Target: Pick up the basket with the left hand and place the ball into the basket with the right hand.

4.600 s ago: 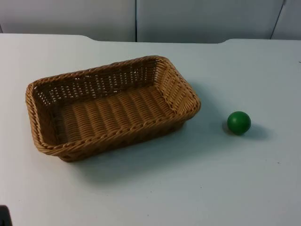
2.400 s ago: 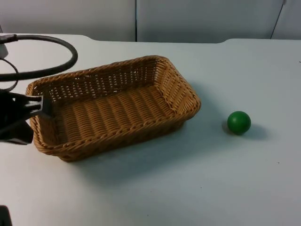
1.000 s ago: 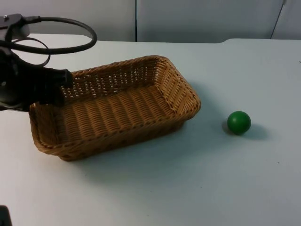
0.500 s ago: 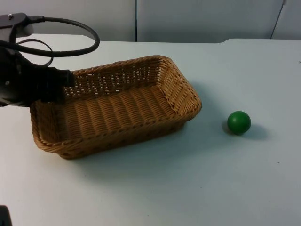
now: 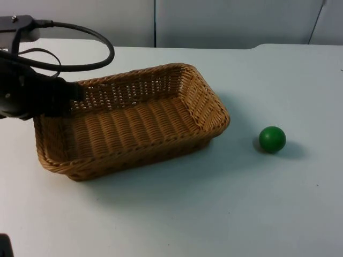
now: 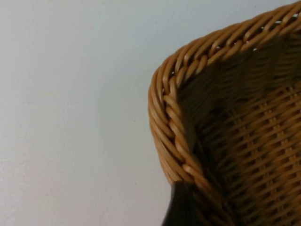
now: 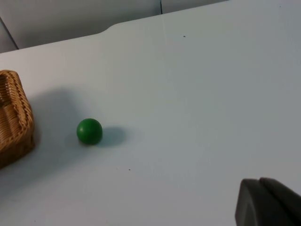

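1. Basket [image 5: 131, 123]: rectangular wicker, on the white table [image 5: 214, 209], left of centre in the top view. Long axis runs from near-left to far-right, slightly diagonal; open side up.
2. Left gripper [image 5: 64, 99] is at the basket's far-left corner, over the rim. Left wrist view has that corner's rim [image 6: 176, 122] close up with a dark fingertip [image 6: 181, 212] against the outside wall. Cannot tell how the jaws stand.
3. Ball [image 5: 272, 139]: green, on the table, well apart from the basket's right short end.
4. Right gripper waits; its fingertip [image 7: 268, 202] is high above the table, well away from the ball [image 7: 89, 131]. Jaw state: shut, empty.
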`<state>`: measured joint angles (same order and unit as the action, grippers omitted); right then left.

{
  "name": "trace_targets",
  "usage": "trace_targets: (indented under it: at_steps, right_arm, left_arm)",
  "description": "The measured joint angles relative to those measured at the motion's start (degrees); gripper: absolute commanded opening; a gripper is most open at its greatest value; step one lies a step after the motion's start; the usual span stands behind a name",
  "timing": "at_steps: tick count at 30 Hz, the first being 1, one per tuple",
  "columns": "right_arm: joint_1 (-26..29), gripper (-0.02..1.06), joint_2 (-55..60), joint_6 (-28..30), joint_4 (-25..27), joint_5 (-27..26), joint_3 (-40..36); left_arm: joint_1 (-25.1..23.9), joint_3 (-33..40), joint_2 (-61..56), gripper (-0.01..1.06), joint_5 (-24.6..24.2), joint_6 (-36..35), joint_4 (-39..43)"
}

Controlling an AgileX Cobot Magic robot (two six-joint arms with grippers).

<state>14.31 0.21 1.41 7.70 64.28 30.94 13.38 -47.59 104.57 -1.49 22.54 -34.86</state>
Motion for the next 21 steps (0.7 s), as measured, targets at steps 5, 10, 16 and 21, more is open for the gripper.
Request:
trace_targets:
  at_steps: [5, 10, 16, 21]
  right_arm:
    - [0.0, 0.0, 0.0, 0.0, 0.0, 0.0, 0.0]
    - [0.0, 0.0, 0.0, 0.0, 0.0, 0.0, 0.0]
    - [0.0, 0.0, 0.0, 0.0, 0.1, 0.0, 0.0]
    - [0.0, 0.0, 0.0, 0.0, 0.2, 0.0, 0.0]
  left_arm:
    - [0.0, 0.0, 0.0, 0.62, 0.2, 0.1, 0.4]
    - [-1.3, 0.0, 0.0, 0.59, 0.1, -0.9, 0.5]
    - [-2.4, 0.0, 0.4, 0.59, -0.8, -1.6, 0.5]
    - [-2.4, 0.0, 3.1, 0.59, -1.2, -1.6, 0.5]
